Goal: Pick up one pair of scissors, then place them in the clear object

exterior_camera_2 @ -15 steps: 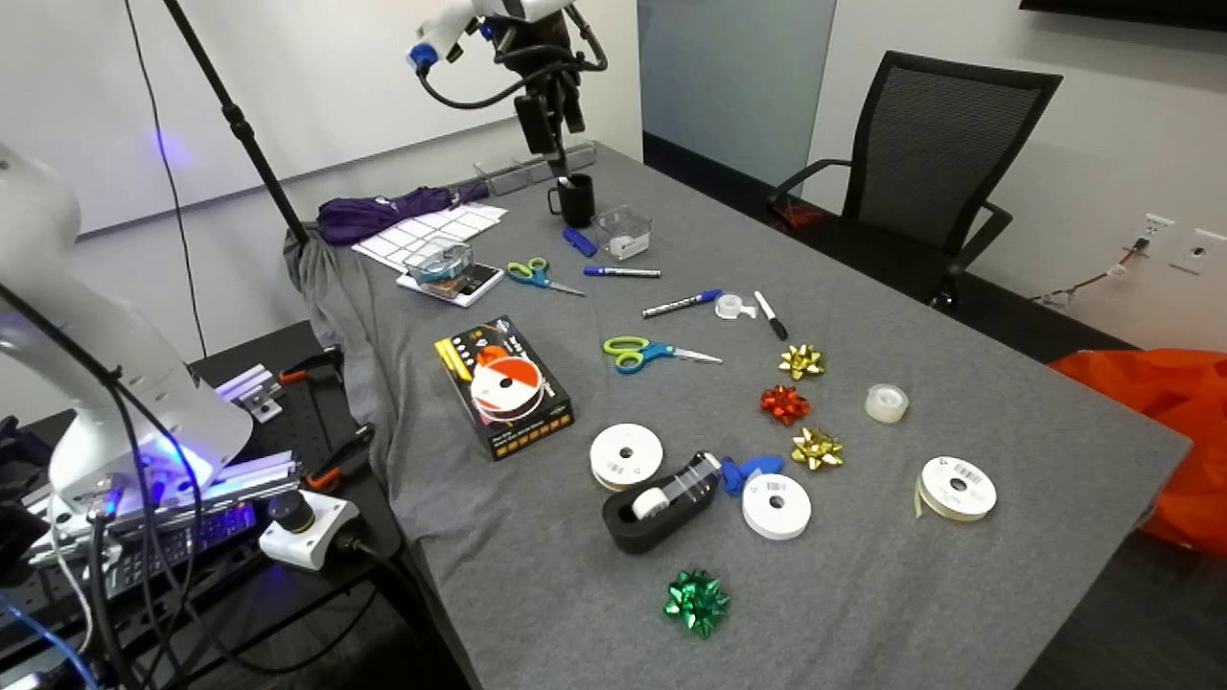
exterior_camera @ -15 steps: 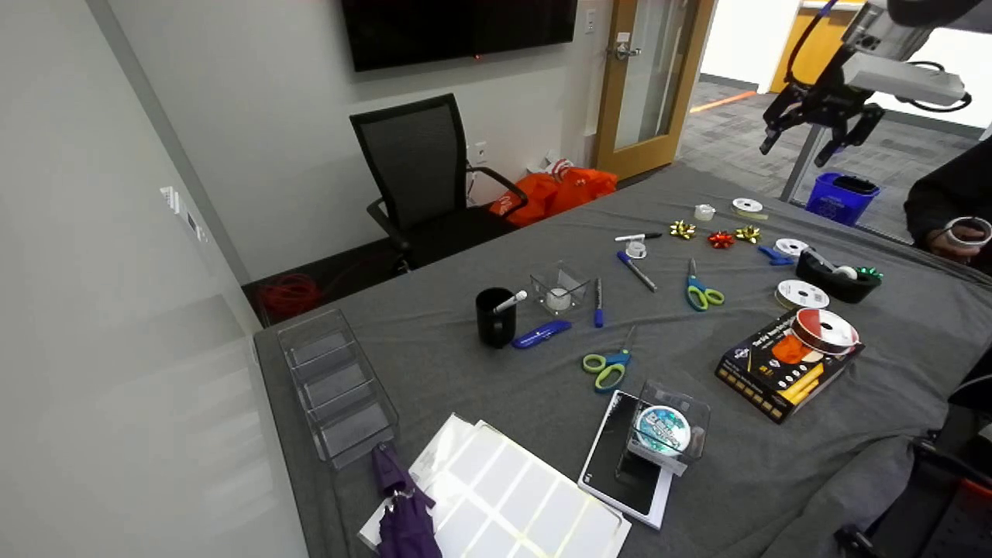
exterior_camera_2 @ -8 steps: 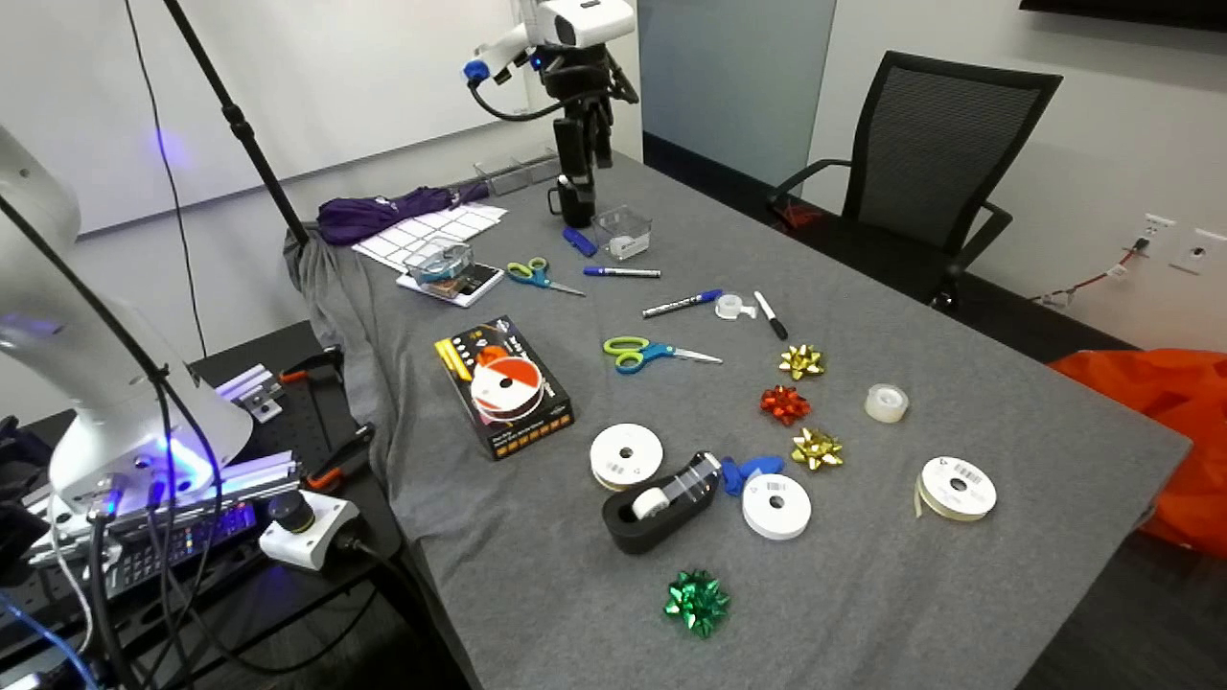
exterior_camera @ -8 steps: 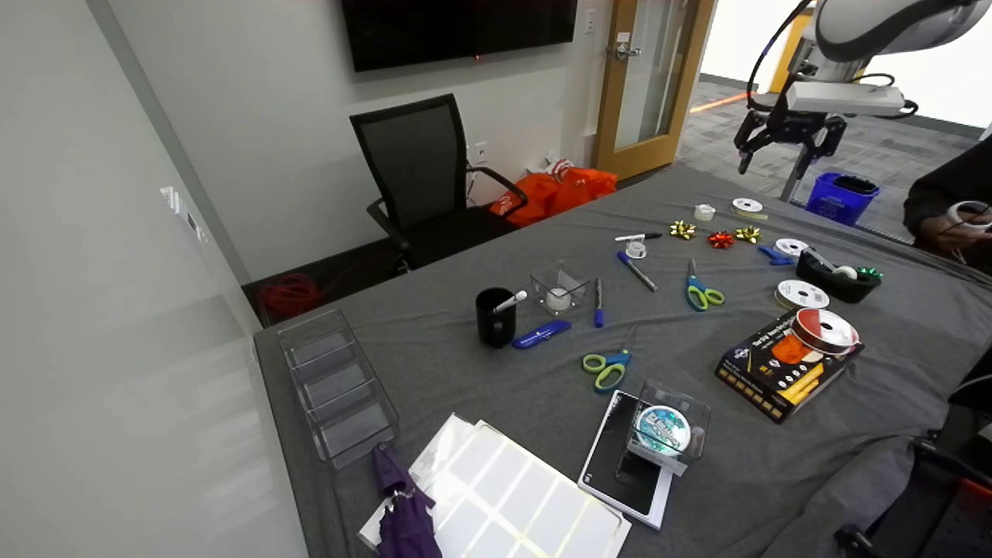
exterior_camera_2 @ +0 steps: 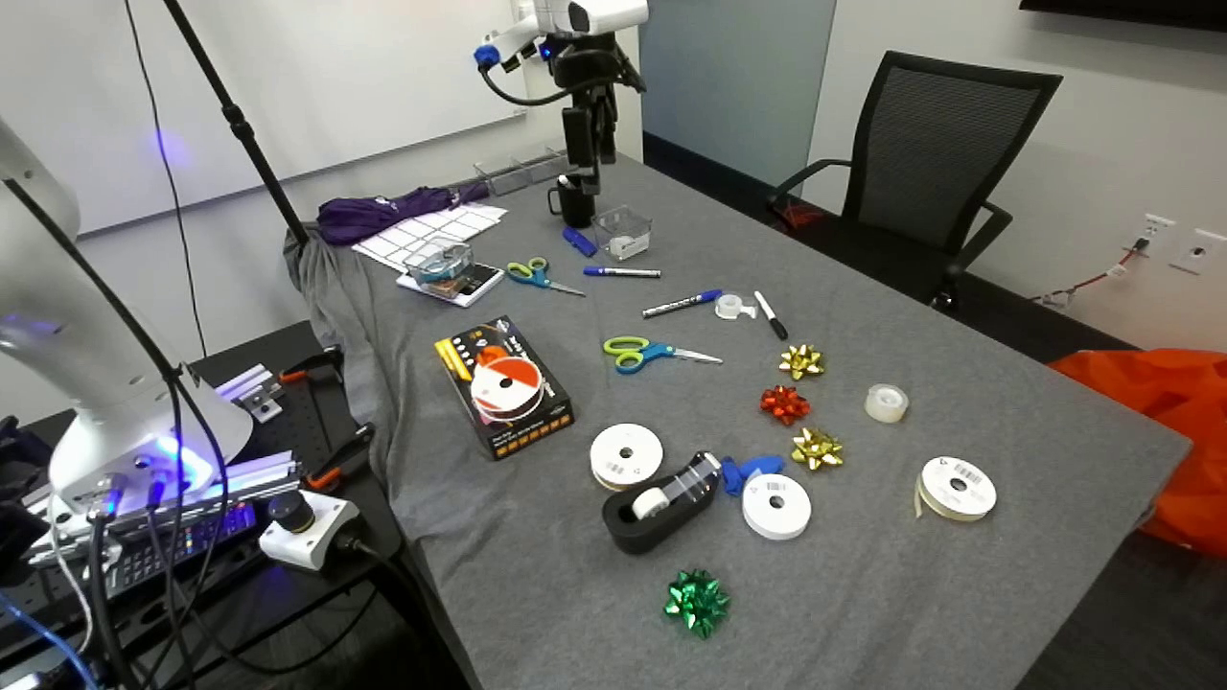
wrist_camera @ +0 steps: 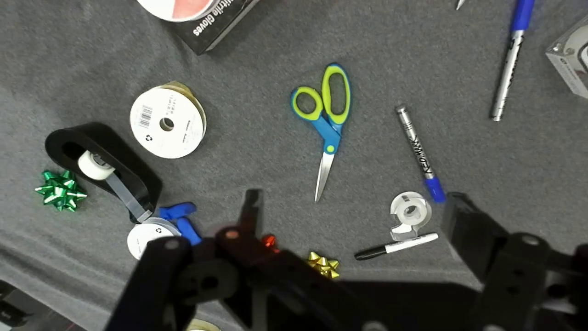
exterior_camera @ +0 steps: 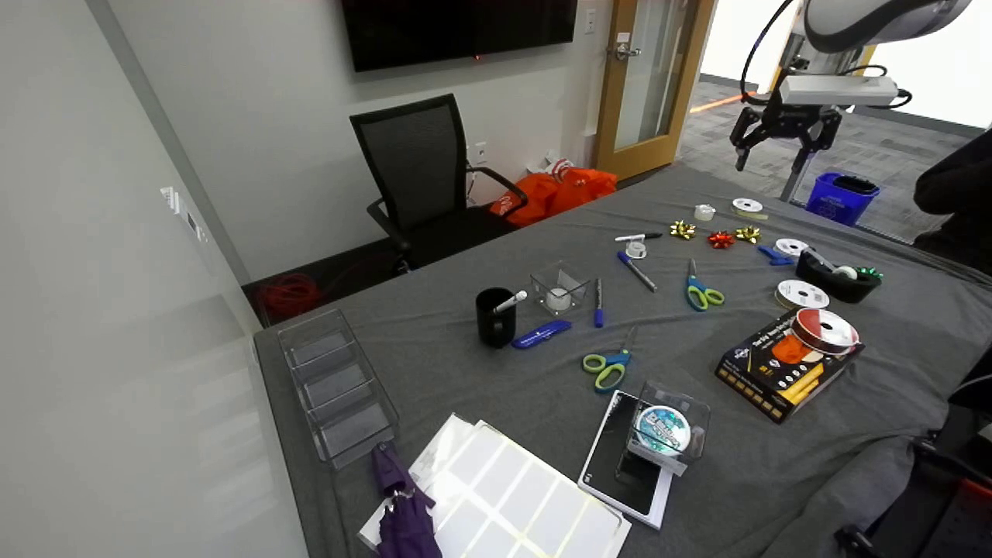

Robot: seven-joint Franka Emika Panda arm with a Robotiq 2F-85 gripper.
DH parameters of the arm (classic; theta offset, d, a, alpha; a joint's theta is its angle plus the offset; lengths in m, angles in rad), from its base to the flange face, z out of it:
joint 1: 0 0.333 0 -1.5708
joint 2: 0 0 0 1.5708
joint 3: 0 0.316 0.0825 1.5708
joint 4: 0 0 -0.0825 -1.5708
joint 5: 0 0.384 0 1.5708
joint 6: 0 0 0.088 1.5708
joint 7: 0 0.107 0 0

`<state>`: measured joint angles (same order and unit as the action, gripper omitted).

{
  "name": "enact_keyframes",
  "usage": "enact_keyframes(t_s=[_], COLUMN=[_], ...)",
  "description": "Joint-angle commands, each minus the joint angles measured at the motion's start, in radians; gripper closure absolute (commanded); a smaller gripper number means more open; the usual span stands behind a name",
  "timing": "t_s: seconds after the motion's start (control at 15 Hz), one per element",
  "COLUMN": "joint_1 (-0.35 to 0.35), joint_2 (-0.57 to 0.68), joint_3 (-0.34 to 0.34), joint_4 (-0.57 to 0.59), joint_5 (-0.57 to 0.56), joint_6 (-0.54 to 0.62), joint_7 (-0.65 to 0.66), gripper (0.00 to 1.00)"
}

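Note:
My gripper (wrist_camera: 356, 201) is open and empty, held high above the table; it shows in both exterior views (exterior_camera: 770, 164) (exterior_camera_2: 589, 182). A pair of scissors with green and blue handles (wrist_camera: 329, 133) lies flat below it, blades toward the jaws; both exterior views show it (exterior_camera: 697, 293) (exterior_camera_2: 648, 354). A second similar pair (exterior_camera: 611, 364) (exterior_camera_2: 533, 275) lies nearer the white sheets; only its tip (wrist_camera: 460, 3) shows in the wrist view. The clear organiser box (exterior_camera: 316, 387) with several compartments stands at the table's far end (exterior_camera_2: 522, 176), out of the wrist view.
A black mug (exterior_camera: 494, 318), a small clear box with tape (exterior_camera: 559, 291), markers (exterior_camera: 637, 271), a glove box with a ribbon spool (exterior_camera: 783, 364), a tape dispenser (exterior_camera: 833, 279) and a purple umbrella (exterior_camera: 407, 511) lie about. Another small clear box (exterior_camera: 694, 422) holds a round tin.
My open gripper has moved left and slightly down in an exterior view, most of it in the earlier half second. The person's hand at the edge has gone from sight. The table objects stay put.

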<state>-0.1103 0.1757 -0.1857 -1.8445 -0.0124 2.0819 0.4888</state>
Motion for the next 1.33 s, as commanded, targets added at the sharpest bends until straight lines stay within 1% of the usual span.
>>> enact_keyframes(t_s=[0.0, 0.07, 0.33, 0.53, 0.73, 0.93, 1.07, 1.27], joint_1=[-0.006, -0.009, -0.021, -0.034, -0.043, -0.056, -0.071, -0.091], joint_2=[0.053, 0.091, 0.225, 0.324, 0.429, 0.521, 0.57, 0.626], joint_3=[0.007, 0.011, 0.025, 0.036, 0.026, 0.013, 0.013, 0.02], joint_4=[0.028, 0.052, 0.12, 0.183, 0.248, 0.296, 0.314, 0.332], joint_5=[-0.004, 0.014, 0.081, 0.136, 0.128, 0.097, 0.09, 0.094], joint_6=[-0.008, -0.028, -0.044, -0.027, 0.028, 0.125, 0.185, 0.247], joint_7=[-0.034, -0.051, -0.117, -0.17, -0.198, -0.225, -0.256, -0.294], gripper=[0.0, 0.0, 0.0, 0.0, 0.0, 0.0, 0.0, 0.0])
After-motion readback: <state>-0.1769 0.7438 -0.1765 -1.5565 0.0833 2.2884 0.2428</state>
